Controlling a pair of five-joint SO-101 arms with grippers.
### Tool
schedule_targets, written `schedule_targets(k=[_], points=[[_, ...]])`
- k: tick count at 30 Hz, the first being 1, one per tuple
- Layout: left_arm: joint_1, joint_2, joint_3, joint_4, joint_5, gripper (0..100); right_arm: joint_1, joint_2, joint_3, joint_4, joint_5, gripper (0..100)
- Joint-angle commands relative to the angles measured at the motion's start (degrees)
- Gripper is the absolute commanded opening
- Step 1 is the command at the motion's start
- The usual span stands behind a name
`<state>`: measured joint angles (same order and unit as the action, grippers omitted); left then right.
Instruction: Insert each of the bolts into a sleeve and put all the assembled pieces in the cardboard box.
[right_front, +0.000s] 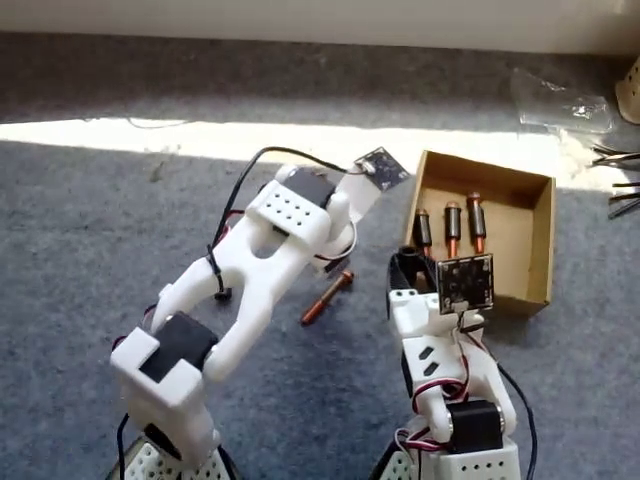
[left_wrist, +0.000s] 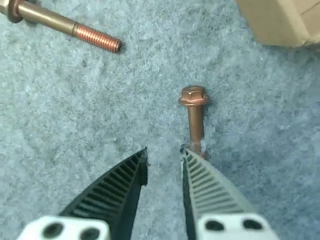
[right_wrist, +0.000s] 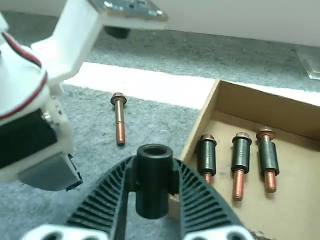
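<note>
A desk (right_front: 80, 220) covered in grey carpet, with a band of sunlight across its far side. We see the right tool (right_wrist: 152, 167) closed around a black sleeve (right_wrist: 152, 182), held upright with its bore open, just beside the cardboard box (right_front: 535, 240), where three assembled pieces (right_front: 452, 228) lie side by side. The left tool (left_wrist: 164, 155) hangs over the carpet with its jaws parted, and a copper bolt (left_wrist: 194, 117) lies with its threaded end at the tip of the pale finger, not between the jaws. A second bolt (left_wrist: 60, 24) lies well apart. We judge the bolts light, rigid and prone to roll – best pinched across the plain shank near the head, leaving the threads free for the sleeve
</note>
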<state>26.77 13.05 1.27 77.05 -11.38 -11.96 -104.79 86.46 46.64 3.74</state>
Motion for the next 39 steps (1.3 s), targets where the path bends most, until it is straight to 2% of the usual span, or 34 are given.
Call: schedule_targets(k=[1,14,18,36,39], points=[[0.8,5.0,-7.1,0.8,-0.2,14,2.1,-0.5,-1.0,-2.2,-0.5,0.4],[1.3,16.0,-14.5,0.6,1.4,14,2.1,-0.5,-1.3,-2.2,-0.5,0.4],[1.3,16.7,-14.8,0.5,3.5,14,2.1,-0.5,-1.3,-2.2,-0.4,0.4],[3.4,16.1,-14.8,1.1,3.5,14,2.1,-0.5,-1.3,-2.1,-0.3,0.4],[3.4,15.6,-14.8,1.8,3.5,18,2.1,-0.5,-1.3,-2.1,-0.3,0.4]])
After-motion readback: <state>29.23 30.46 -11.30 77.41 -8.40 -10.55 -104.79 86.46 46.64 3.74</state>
